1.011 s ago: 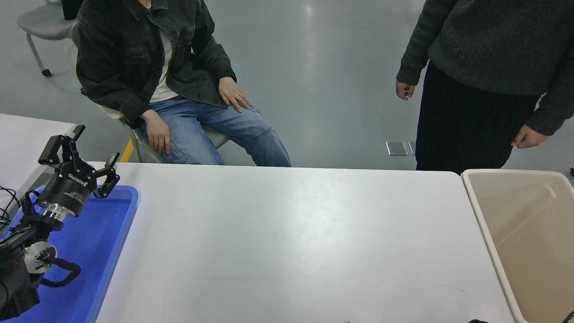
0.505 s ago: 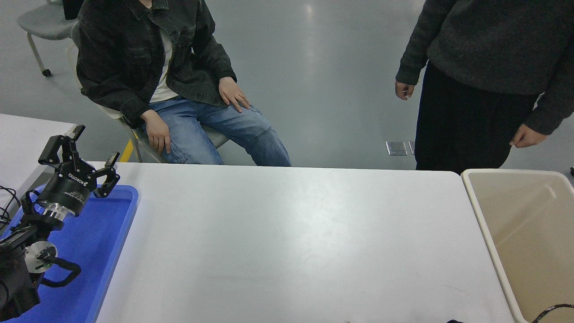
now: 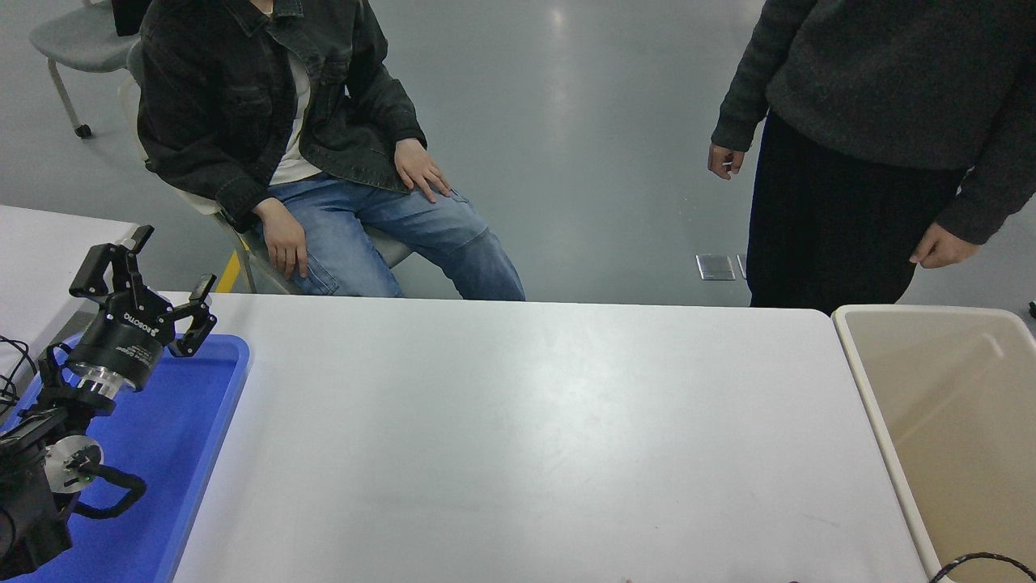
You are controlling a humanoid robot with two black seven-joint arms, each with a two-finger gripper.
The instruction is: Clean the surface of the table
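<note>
The table surface is a wide plain white top that fills the middle of the head view. Nothing lies on its bare part. My left gripper is parked at the lower left above the blue tray, open and empty. My right gripper is out of view; only a black cable of that arm shows at the bottom right corner.
A blue tray lies on the table's left end under my left arm. A beige bin stands at the table's right end. One person sits at the far left side, another stands at the far right.
The black cable at the bottom right has slid slightly further left. The standing person's hands have shifted a little. My left arm has not moved.
</note>
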